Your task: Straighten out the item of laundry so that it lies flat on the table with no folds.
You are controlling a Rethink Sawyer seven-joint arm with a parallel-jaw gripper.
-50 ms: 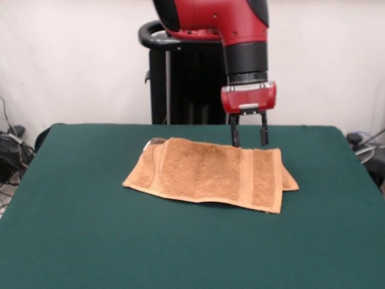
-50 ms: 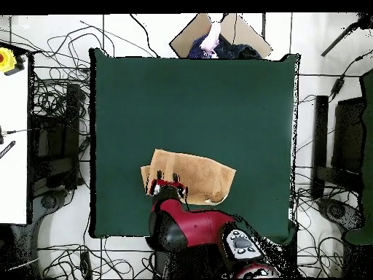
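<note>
In the front view, the green table (image 1: pixel 72 241) fills the lower part of the frame, its far edge running across just above mid-height. A little right of centre on it lies the orange-tan towel (image 1: pixel 210 174), folded over on itself: its left end shows a doubled layer with a curled upper corner, and toward the right a flat woven band runs across it from top to bottom edge. A lower layer pokes out at the towel's right end.

Right of centre, the red and black arm comes down from the top of the frame. Its gripper (image 1: pixel 248 143) hangs upright over the towel's far edge, the two dark fingers (image 1: pixel 234 135) parted with a clear gap between them and nothing held in it. Whether the tips touch the cloth cannot be told.

In the overhead view, the towel (image 2: pixel 197 173) lies in the lower middle of the table (image 2: pixel 189 95), near its bottom edge. An open cardboard box (image 2: pixel 191 33) sits at the upper centre beyond the table's top edge, with dark cloth inside it.
</note>
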